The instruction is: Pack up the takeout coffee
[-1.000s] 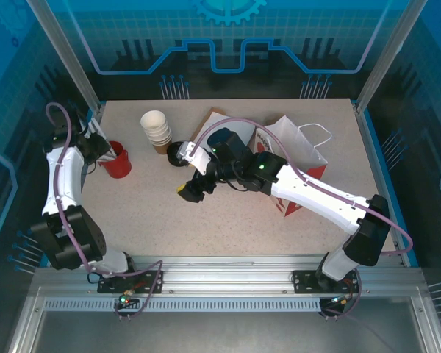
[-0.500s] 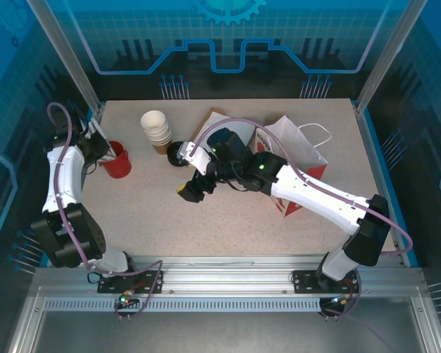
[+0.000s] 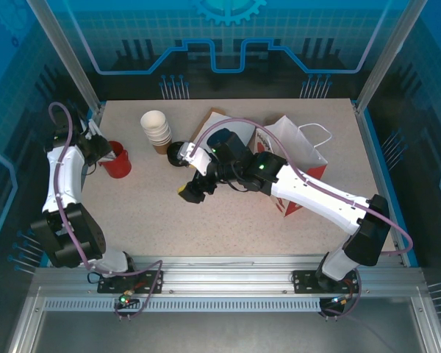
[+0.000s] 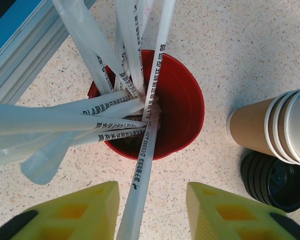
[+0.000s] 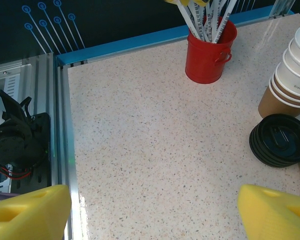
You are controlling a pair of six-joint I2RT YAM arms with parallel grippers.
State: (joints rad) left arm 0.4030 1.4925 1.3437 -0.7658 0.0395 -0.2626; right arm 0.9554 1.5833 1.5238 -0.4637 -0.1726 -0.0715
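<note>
The left end effector (image 4: 152, 212) is positioned above a red cylindrical metal container (image 4: 182, 117) standing at the far-left side of the speckled beige counter (image 5: 155, 130). Its yellow fingers (image 4: 72, 212) are partly open. The container holds a bundle of white paper-wrapped straws (image 4: 132, 60). One straw from the bundle passes down through the gap between the fingers, close to one finger and clear of the other. Contact with the near finger cannot be determined, and the straw is not clamped.

Just beside the container stands a nested stack of paper cups (image 4: 270, 127), brown-walled with white rims. A stack of round black plastic lids (image 4: 275, 182) lies against its base.

The right end effector (image 5: 155, 212) hangs over bare counter near the centre, with its yellow fingers spread wide and nothing between them.

A white paper carrier bag with red print (image 3: 298, 158) stands behind the right arm.

The position of the takeout coffee cannot be determined.
</note>
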